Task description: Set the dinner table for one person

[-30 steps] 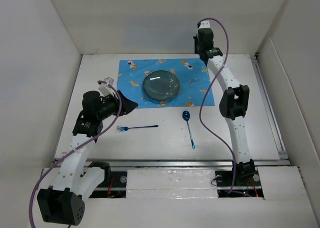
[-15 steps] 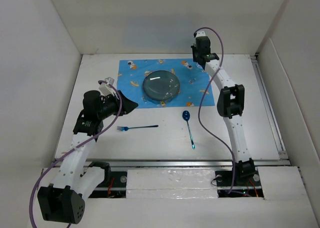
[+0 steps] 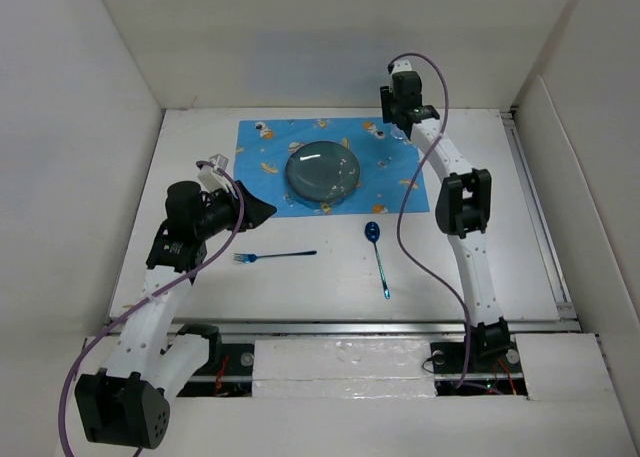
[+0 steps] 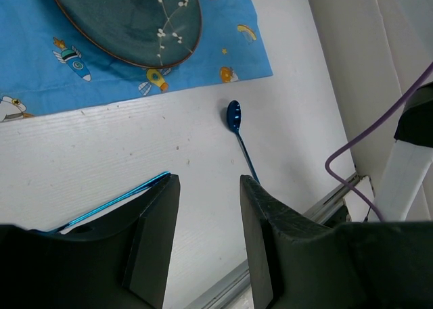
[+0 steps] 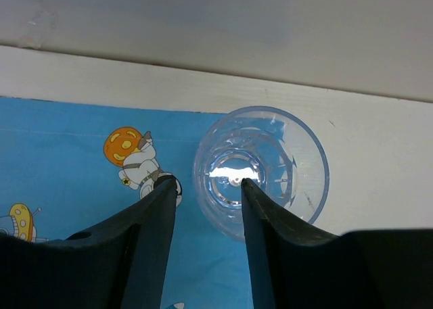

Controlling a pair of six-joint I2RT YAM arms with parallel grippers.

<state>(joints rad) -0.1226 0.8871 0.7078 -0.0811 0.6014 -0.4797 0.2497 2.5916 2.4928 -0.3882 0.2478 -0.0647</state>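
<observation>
The dinner table (image 3: 330, 277) is filling the floor of the white-walled (image 3: 80, 127) box, and a blue placemat (image 3: 262, 167) is lying across its far middle, leaving a bare strip along the back wall and open room on both sides. A plate (image 3: 323, 170) is sitting on the mat, well inside its edges. A glass (image 5: 260, 170) is standing at the mat's far right corner, partly off the edge onto bare white, near the back wall. The right gripper (image 5: 206, 187) is hanging over it with fingers spread, one tip outside the glass's left wall and one over its mouth, gripping nothing. The left gripper (image 4: 208, 187) is hovering above the near left area, fingers likewise parted and empty. In front of the mat a fork (image 3: 275, 255) is lying crosswise and a spoon (image 3: 378, 257) is lying to its right, bowl toward the mat, the two well apart. Bare tabletop is stretching to the right of the spoon.
</observation>
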